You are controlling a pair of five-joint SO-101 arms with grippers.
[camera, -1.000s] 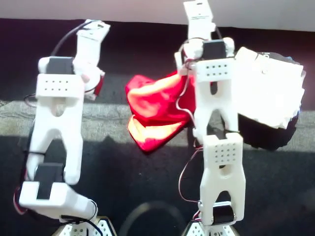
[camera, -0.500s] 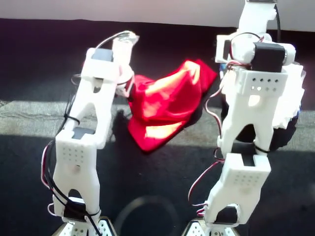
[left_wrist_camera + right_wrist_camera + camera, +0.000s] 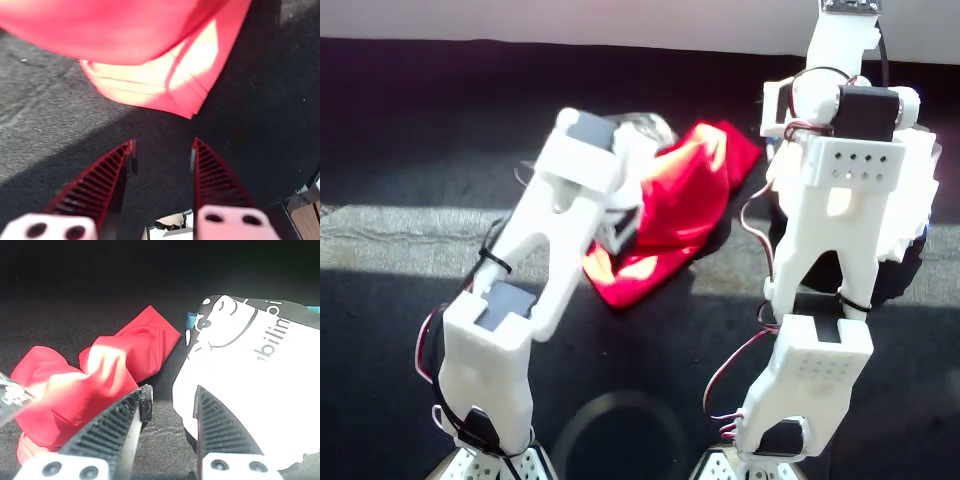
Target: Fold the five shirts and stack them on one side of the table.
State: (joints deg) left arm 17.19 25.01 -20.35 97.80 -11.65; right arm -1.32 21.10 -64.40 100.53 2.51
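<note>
Since a second ago my left arm has swung in over the red shirt [image 3: 672, 212], which lies crumpled mid-table [image 3: 410, 150]. The left gripper [image 3: 162, 151] hangs with jaws apart just beside the shirt's hem. My right gripper [image 3: 170, 397] is spread too, between the red shirt and the white shirt [image 3: 250, 385].

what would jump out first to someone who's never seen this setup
The crumpled bright red cloth shirt in the middle of the dark table, partly in sunlight, draws the eye first. Next come the two big white arms. The left gripper hangs open just off the red shirt's edge, and the right gripper is open between that shirt and a white shirt with a black print.
</note>
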